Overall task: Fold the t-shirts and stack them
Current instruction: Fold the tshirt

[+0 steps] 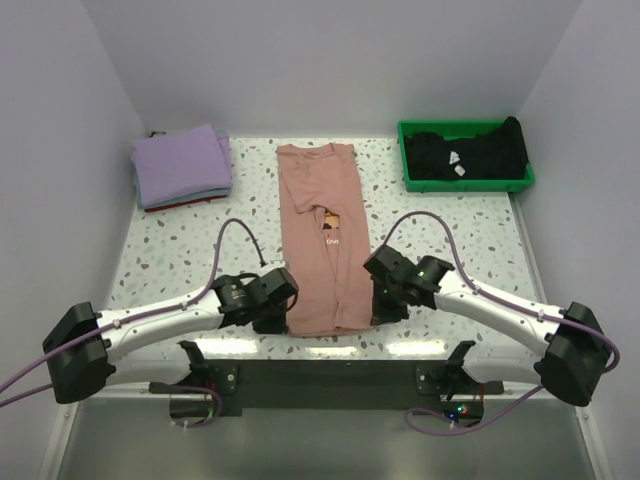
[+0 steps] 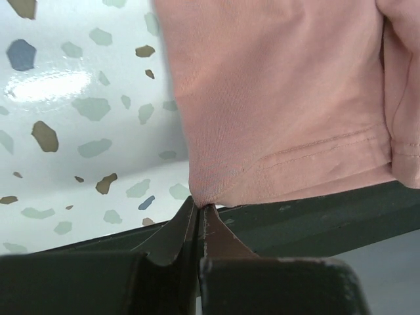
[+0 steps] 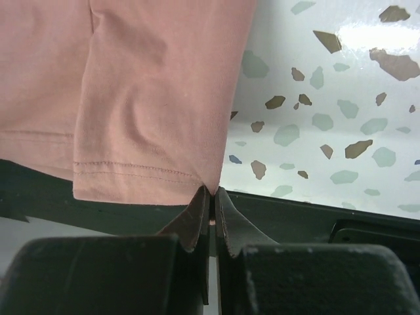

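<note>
A salmon-pink t-shirt (image 1: 322, 235) lies lengthwise in the middle of the table, folded into a narrow strip with its small chest print showing. My left gripper (image 1: 277, 318) is shut on the shirt's near left hem corner (image 2: 200, 197). My right gripper (image 1: 380, 308) is shut on the near right hem corner (image 3: 213, 187). Both corners hang just short of the table's dark front edge. A lavender t-shirt (image 1: 182, 165) tops a folded stack at the back left. A black t-shirt (image 1: 465, 152) lies crumpled in the green tray (image 1: 412, 182).
The green tray stands at the back right corner, the folded stack at the back left. White walls close the table on three sides. A dark metal bar (image 1: 330, 375) runs along the near edge between the arm bases.
</note>
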{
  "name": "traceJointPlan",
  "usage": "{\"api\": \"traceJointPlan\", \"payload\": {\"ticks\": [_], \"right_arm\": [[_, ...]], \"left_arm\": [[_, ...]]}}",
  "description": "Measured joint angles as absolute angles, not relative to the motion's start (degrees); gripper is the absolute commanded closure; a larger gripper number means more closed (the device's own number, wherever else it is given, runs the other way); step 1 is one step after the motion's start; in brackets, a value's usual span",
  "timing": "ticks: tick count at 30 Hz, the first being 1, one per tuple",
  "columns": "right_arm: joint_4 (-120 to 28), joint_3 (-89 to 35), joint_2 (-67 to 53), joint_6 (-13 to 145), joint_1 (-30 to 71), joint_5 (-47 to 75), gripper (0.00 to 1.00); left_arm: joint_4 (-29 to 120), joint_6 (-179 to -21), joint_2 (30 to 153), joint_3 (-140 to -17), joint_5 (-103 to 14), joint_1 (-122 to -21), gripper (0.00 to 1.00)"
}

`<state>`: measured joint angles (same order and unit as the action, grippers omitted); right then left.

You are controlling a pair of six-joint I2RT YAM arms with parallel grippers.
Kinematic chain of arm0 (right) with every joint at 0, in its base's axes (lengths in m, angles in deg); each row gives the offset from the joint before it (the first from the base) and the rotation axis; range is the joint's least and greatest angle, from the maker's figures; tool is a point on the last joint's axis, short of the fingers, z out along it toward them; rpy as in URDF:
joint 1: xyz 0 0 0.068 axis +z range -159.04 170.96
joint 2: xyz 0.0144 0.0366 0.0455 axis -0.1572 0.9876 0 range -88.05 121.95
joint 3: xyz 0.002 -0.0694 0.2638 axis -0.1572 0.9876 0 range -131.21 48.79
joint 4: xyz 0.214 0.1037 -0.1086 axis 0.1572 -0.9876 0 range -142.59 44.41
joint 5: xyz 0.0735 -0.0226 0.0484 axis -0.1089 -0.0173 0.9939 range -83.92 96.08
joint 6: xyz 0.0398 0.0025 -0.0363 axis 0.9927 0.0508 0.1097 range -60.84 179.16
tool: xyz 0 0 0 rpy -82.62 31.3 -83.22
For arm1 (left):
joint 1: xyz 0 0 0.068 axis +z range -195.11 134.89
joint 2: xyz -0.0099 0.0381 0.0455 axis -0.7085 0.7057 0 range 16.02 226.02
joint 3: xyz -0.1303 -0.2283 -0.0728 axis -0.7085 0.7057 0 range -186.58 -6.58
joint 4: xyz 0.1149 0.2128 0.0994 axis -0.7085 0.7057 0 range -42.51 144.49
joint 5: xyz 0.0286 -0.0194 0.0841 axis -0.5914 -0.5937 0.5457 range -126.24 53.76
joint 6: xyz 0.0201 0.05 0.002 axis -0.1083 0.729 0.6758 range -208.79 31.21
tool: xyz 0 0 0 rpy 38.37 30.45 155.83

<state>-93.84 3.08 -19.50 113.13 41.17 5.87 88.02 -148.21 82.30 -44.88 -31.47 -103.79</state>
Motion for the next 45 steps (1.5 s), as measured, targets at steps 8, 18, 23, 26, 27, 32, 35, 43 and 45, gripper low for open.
{"api": "traceJointPlan", "payload": {"ticks": [8,18,23,26,27,32,35,43,45], "right_arm": [[-95.13,-2.32,-16.85,112.48,41.17,2.46,1.0],[-94.39,-7.89,-11.13,110.53,41.13,-2.72,1.0],[-93.87,-11.76,-7.08,108.48,40.32,-5.15,1.0],[-93.43,-13.18,-5.93,107.17,39.08,-5.96,1.0],[-93.21,-13.47,-5.64,106.68,38.53,-6.24,1.0],[-91.7,-15.78,-2.8,104.37,35.47,-6.48,1.0],[-90.35,-17.18,-0.55,102.97,33.63,-6.41,1.0],[-87.96,-24.02,6.16,99.3,29.7,-6.39,1.0],[-87.72,-26.58,8.48,98.27,28.69,-6.37,1.0]], "left_arm": [[90.45,-149.35,79.59,-47.24,-26.55,-103.79,1.0],[90.52,-149.37,81.53,-49.28,-20.3,-102.48,1.0],[89.1,-147.18,84.46,-51.46,-19.03,-99.33,1.0],[87.59,-145.09,85.58,-52.03,-19.05,-96.47,1.0],[86.84,-144.45,85.79,-52.12,-19.1,-95.44,1.0],[82.82,-140.69,87.85,-52.95,-19.58,-91.24,1.0],[80.99,-138.62,90.3,-54.33,-20.14,-89.19,1.0],[76.62,-132.52,96.94,-59.27,-21.96,-82.5,1.0],[75.59,-130.99,98.6,-60.97,-22.61,-80.58,1.0]]}}
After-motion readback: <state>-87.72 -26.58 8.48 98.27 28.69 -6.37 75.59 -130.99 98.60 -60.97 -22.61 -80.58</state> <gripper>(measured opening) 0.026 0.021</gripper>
